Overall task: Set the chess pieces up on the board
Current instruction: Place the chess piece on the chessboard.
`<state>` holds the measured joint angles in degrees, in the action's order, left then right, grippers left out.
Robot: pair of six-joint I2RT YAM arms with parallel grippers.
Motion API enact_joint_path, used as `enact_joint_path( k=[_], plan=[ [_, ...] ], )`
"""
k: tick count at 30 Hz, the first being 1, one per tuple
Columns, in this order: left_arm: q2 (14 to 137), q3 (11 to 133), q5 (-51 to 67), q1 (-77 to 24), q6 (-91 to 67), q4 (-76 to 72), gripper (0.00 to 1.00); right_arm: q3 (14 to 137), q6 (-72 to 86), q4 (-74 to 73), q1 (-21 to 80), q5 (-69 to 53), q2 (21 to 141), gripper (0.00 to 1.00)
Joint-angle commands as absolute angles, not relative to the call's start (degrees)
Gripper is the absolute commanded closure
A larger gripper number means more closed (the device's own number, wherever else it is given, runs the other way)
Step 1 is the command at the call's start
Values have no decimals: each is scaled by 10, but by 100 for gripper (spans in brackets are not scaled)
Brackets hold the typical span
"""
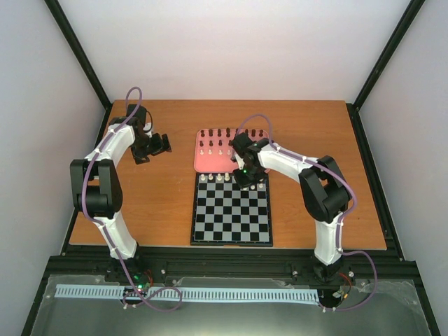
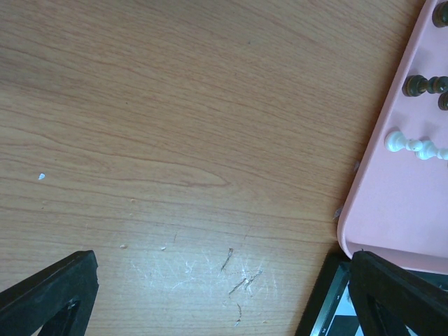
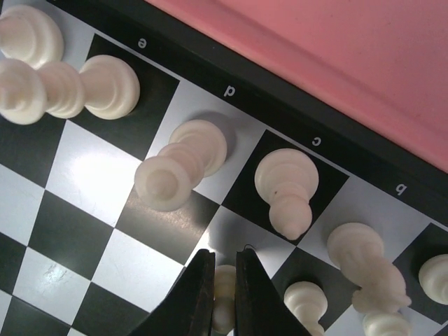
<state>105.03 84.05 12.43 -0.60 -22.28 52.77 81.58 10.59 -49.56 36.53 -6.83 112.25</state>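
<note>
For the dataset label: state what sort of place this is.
Probably a robotics lab test cell: a left arm and right arm bolted at the edge of a wooden table, boxed in by plain white panels on black frame struts, with a chessboard as the prop.

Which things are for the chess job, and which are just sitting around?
For the job:
- chess pieces, white and dark
- board
- right end effector, pinching a white piece

Just there:
- pink tray, only parking pieces that are waiting
- wooden table
- left end effector, open, holding nothing
</note>
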Motion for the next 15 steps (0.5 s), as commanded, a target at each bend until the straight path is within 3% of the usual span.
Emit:
enact_joint_path(
  k=[1, 15],
  plan=[
    [1046, 854, 124, -7, -219, 532, 0, 826, 112, -488, 369, -55, 1134, 95],
    [1048, 856, 123, -7, -218, 534, 0, 833, 110, -483, 368, -52, 1143, 92]
  ],
)
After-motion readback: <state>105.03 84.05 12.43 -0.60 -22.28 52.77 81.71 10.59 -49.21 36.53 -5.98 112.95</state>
